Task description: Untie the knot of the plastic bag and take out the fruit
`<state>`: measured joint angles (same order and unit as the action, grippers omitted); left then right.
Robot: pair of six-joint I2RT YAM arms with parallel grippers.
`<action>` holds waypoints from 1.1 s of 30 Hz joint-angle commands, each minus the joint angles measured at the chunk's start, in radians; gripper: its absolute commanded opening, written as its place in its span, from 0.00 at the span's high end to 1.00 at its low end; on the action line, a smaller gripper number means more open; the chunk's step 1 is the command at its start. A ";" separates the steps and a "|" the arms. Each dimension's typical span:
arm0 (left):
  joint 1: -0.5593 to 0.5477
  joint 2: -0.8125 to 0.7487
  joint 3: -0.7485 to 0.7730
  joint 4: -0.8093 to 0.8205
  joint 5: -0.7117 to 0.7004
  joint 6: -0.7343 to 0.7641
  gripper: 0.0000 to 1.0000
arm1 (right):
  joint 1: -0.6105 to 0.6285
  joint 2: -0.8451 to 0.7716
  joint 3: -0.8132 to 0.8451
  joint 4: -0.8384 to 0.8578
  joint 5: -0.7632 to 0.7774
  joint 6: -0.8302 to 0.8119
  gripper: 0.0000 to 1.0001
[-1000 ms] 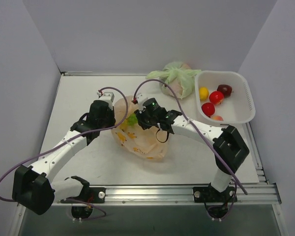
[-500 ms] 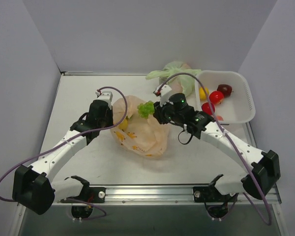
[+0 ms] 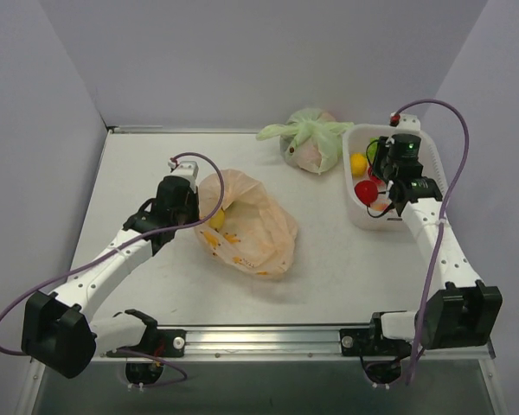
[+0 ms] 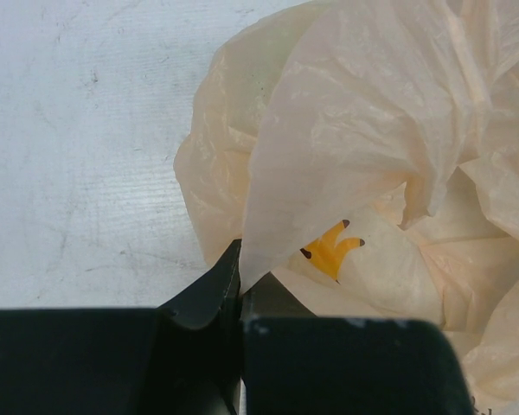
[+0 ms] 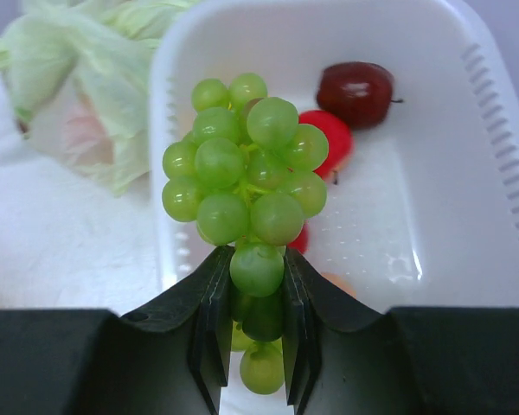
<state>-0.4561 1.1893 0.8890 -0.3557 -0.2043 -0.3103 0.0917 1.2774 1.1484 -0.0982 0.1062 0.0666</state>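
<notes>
The grapes (image 5: pixel 242 181) — judged light, knobbly and apt to slip — are clamped by the lower berries in the right gripper (image 5: pixel 256 285), above the basket (image 5: pixel 467 173) at the overhead view's upper right. The flimsy rim of the bag (image 4: pixel 355 112) is pinched in the left gripper (image 4: pixel 240 277) — left of centre.

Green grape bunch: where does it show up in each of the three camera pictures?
Top external: the green grape bunch is at the upper right, over the left part of the white basket.
Left wrist: not in it; only the plastic bag shows.
Right wrist: in the centre, held by the right gripper.
Shared landmark: the white basket, in the top and right wrist views.
</notes>
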 commanded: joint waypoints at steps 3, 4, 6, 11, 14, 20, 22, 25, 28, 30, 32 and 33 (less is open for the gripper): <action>0.007 -0.033 0.028 0.027 0.011 0.011 1.00 | -0.133 0.100 0.088 0.011 0.090 0.123 0.70; 0.007 -0.031 0.028 0.030 0.011 0.011 1.00 | -0.165 0.118 0.093 0.005 0.101 0.140 0.57; 0.007 -0.033 0.025 0.035 0.016 0.013 1.00 | -0.175 0.120 0.096 -0.018 0.112 0.168 0.12; 0.007 -0.025 0.027 0.041 0.023 0.016 1.00 | -0.133 0.025 0.014 -0.029 -0.003 0.182 0.00; 0.007 -0.023 0.021 0.050 0.029 0.014 0.98 | -0.080 -0.055 -0.048 -0.028 -0.059 0.174 0.00; 0.007 -0.014 0.010 0.069 0.055 0.014 0.71 | 0.085 -0.187 -0.159 -0.011 -0.155 0.197 0.00; 0.007 -0.010 0.007 0.075 0.068 0.016 0.63 | 0.117 -0.231 -0.183 -0.009 -0.177 0.210 0.00; 0.007 -0.004 0.001 0.084 0.080 0.022 0.51 | 0.147 -0.292 -0.228 -0.002 -0.221 0.236 0.00; 0.007 0.015 -0.001 0.093 0.091 0.028 0.31 | 0.169 -0.344 -0.281 0.018 -0.266 0.256 0.00; 0.007 0.039 -0.002 0.101 0.077 0.028 0.19 | 0.198 -0.366 -0.306 0.032 -0.301 0.262 0.00; 0.007 0.078 0.001 0.103 0.062 0.028 0.18 | 0.223 -0.392 -0.346 0.043 -0.332 0.266 0.00; 0.007 0.090 0.005 0.104 0.045 0.028 0.18 | 0.229 -0.401 -0.360 0.043 -0.342 0.269 0.00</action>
<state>-0.4561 1.2400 0.8875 -0.3027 -0.1387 -0.2920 0.2943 0.9070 0.8227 -0.1047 -0.1623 0.3126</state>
